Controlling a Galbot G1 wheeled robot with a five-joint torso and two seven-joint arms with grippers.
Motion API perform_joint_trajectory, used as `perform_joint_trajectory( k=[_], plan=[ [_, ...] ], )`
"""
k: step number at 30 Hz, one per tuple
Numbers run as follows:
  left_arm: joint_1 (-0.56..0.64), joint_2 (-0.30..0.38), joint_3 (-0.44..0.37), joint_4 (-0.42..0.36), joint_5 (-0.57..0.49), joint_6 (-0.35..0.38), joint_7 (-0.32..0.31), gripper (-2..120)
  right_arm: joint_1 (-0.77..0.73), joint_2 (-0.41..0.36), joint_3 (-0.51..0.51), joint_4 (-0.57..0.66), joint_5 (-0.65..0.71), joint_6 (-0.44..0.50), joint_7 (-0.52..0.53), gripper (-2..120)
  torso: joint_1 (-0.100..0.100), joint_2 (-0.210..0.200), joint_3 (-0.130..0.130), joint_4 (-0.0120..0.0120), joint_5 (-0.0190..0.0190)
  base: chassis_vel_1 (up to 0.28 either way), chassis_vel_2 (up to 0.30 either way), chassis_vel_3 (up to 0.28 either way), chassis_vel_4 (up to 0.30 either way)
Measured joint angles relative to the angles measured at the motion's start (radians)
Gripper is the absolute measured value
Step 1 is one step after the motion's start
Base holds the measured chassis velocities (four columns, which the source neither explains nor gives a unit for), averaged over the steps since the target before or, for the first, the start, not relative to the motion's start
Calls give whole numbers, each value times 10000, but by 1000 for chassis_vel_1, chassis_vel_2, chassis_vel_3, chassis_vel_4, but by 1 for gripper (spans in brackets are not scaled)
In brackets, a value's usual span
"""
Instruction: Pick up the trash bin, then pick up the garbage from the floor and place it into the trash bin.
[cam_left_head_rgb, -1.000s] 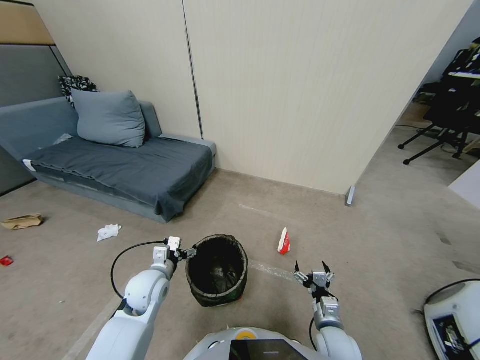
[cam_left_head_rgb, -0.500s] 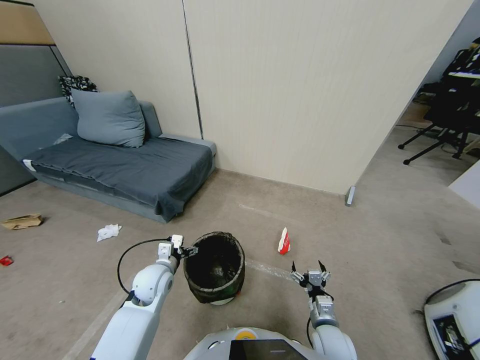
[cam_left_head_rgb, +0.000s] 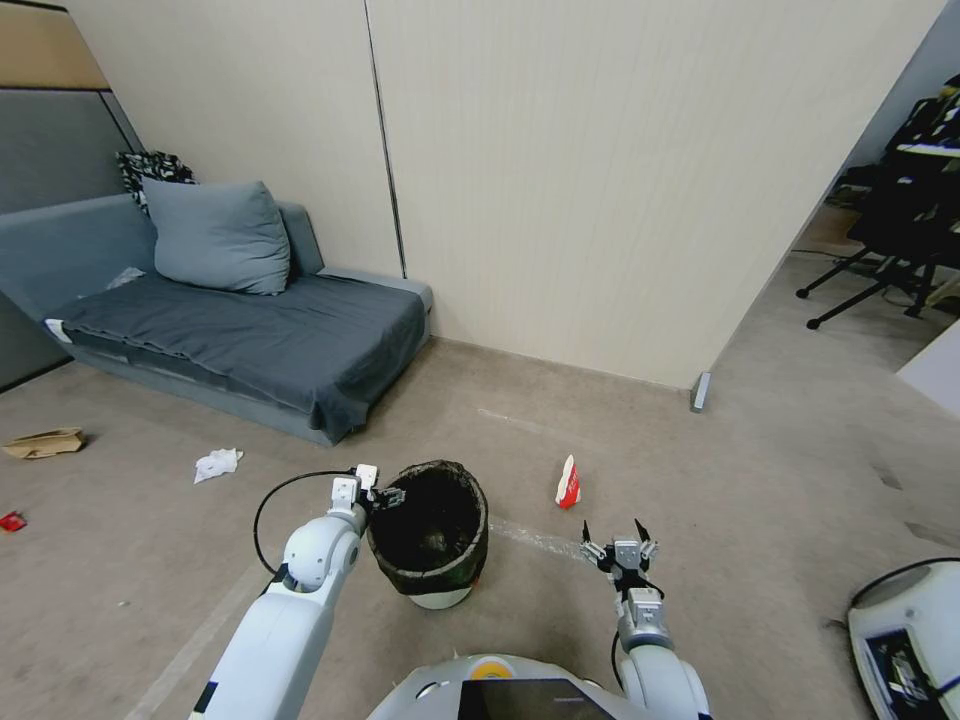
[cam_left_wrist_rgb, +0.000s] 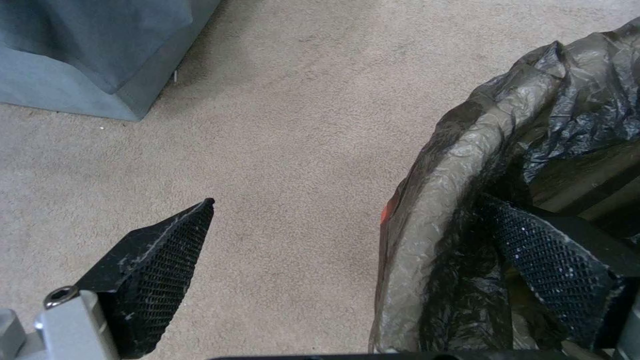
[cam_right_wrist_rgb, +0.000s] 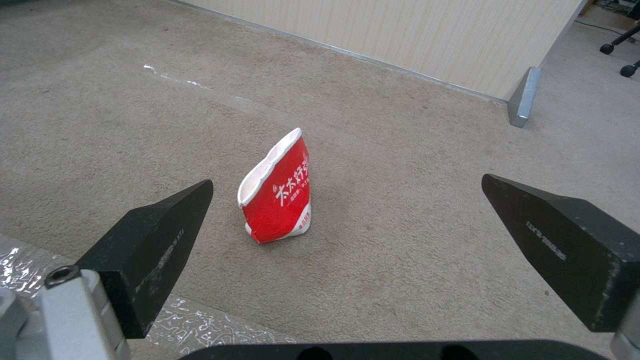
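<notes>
Fingers (cam_left_wrist_rgb: 160, 265) of the left gripper (cam_left_head_rgb: 385, 495) straddle the rim of the trash bin (cam_left_head_rgb: 432, 535) — one outside against nothing but carpet, the other tucked inside among the folds of the black bag, with a wide gap between them, so the rim is not yet pinched. The bin stands on the floor (cam_left_head_rgb: 780, 520) right before the robot, at about 11 o'clock from its chest. It looks light and stiff under the bag, but the liner is thin, crinkly and likely slippery; a hold should clamp rim and bag together, not the loose plastic alone.

Right gripper (cam_left_head_rgb: 617, 548) hangs low at 1 o'clock, fingers spread wide and holding nothing. Beyond it, at 12 o'clock, sits the squashed red-and-white paper cup (cam_right_wrist_rgb: 277, 192) — light, soft, easily crushed further, best taken across its flattened sides. A crumpled tissue (cam_left_head_rgb: 217, 464) and paper bag (cam_left_head_rgb: 45, 442) lie well off at 10 o'clock, near the sofa (cam_left_head_rgb: 240, 335).
</notes>
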Motion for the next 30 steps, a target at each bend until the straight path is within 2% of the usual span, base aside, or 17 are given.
perform_joint_trajectory(
  k=[30],
  plan=[
    [808,-6,6,-769,38,-5,123,100,-75,0,-122,70,27,74,-1,100,0,0,0,0,0,0,0,0,0]
  ],
)
